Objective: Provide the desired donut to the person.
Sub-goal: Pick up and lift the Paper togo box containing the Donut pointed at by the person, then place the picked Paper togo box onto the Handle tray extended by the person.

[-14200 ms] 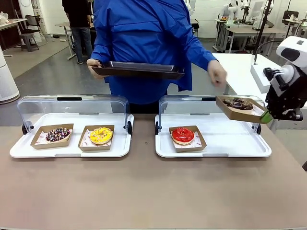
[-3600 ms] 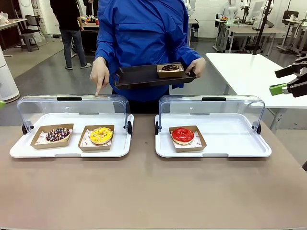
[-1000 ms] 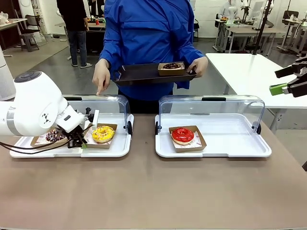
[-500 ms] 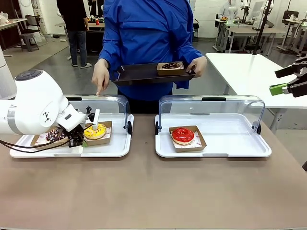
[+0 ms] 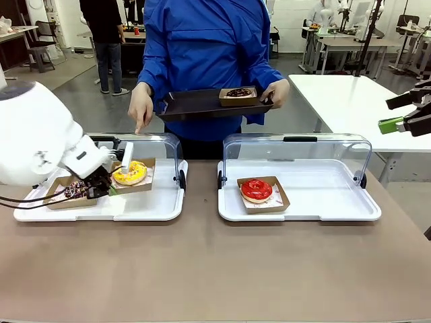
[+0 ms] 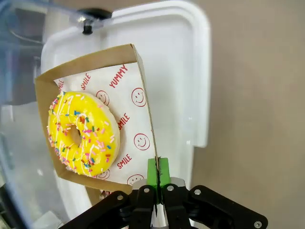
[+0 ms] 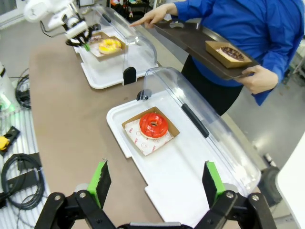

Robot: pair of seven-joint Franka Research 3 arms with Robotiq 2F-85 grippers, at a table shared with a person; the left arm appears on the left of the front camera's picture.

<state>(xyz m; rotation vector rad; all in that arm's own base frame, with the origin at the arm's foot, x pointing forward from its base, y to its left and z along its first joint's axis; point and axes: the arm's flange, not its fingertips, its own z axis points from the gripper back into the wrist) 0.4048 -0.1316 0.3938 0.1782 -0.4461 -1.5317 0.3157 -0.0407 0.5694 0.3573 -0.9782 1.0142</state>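
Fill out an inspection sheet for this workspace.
Surface: brown table; left display tray and right display tray on it, clear lids open.
Job's things: yellow sprinkled donut in its cardboard box, tilted over the left display tray; person holds a dark serving tray bearing a chocolate donut, other hand pointing at the left lid; red donut in the right display tray.
Clutter: nothing seen.
Grippers: left gripper shut on the cardboard box's edge; right gripper open, raised at the table's right side.
Cables: black cables trail from the left arm.
Surroundings: white table at the right.
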